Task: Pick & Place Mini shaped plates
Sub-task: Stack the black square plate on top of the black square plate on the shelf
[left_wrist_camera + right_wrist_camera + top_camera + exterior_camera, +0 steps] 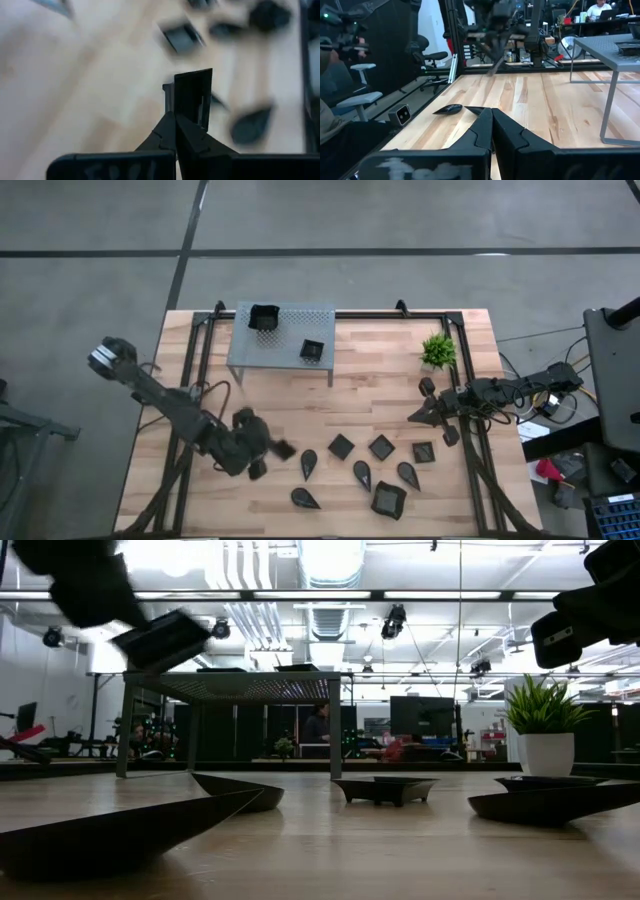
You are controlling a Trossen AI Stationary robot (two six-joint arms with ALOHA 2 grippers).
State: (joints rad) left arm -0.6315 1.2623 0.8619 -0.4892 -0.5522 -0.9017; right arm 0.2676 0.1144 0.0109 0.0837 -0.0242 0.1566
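My left gripper [271,449] is shut on a small black square plate [284,450] above the near left part of the table; in the low view this plate [160,639] hangs high over the wood. Several more mini shaped plates lie flat on the table to its right, among them a teardrop [308,463], a square [341,446] and a larger wavy-rimmed one [388,498]. Two plates [263,318] [312,350] sit on top of the grey perforated stand [285,340]. My right gripper [420,416] waits shut at the right edge, touching nothing. My left gripper pinches the square plate by one rim edge [186,111] between its two fingers. The fingers slant downward from the table's left side. The plate juts out past the fingertips, lifted clear of the table and tilted [160,639].
A small green plant in a white pot [437,352] stands at the far right. A black frame rail [340,314] runs along the far and side edges of the table. Bare wood lies between the stand and the row of plates.
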